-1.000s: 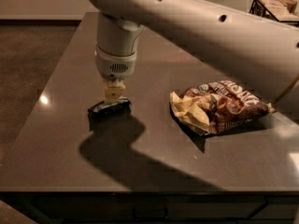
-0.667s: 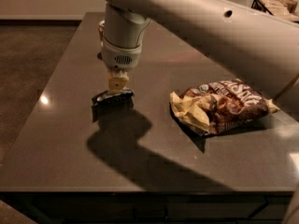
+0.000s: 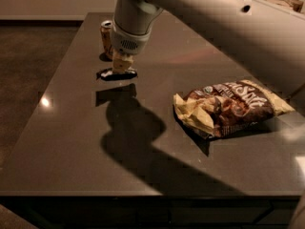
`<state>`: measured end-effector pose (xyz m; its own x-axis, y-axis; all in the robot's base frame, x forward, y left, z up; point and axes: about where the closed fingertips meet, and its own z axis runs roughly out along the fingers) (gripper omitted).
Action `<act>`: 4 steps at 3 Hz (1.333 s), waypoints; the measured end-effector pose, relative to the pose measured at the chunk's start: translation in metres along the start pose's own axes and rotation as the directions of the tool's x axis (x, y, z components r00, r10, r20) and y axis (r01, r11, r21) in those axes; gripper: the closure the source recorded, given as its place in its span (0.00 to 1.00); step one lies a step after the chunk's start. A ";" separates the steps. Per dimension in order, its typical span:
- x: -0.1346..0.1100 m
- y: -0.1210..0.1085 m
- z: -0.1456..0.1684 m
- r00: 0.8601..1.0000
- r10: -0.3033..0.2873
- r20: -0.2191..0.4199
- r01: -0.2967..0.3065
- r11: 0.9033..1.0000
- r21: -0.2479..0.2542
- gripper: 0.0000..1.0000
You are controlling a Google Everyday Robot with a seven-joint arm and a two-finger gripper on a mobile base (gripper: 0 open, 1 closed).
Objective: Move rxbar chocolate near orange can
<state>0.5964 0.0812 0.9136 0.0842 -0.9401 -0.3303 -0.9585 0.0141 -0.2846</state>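
Camera view: the rxbar chocolate [image 3: 116, 74] is gripped from above between the jaws, which are closed on it. It is held just above the counter [image 3: 66, 156], and its shadow is cast on the surface below. The orange can [image 3: 106, 34] is stood upright just behind and left of the jaws. A chip bag [image 3: 228, 109] is laid flat, well to the right of the jaws.

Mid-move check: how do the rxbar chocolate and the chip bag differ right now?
The rxbar chocolate is small, flat and black; the chip bag is much larger, brown and yellow, and crinkled. The rxbar chocolate is held in the end effector, close to the orange can; the chip bag lies free on the table, far from the orange can. Both are wrapped snacks.
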 end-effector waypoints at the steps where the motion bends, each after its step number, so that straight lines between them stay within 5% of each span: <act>1: -0.008 -0.029 0.007 1.000 0.012 0.014 -0.013 0.994 0.106 1.00; 2: -0.012 -0.054 0.024 1.000 -0.007 -0.004 0.007 0.980 0.197 1.00; 4: 0.009 -0.096 0.052 0.994 -0.023 -0.107 0.049 0.968 0.248 0.58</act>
<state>0.7029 0.0888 0.8910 0.0765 -0.9712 -0.2258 -0.8558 0.0522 -0.5147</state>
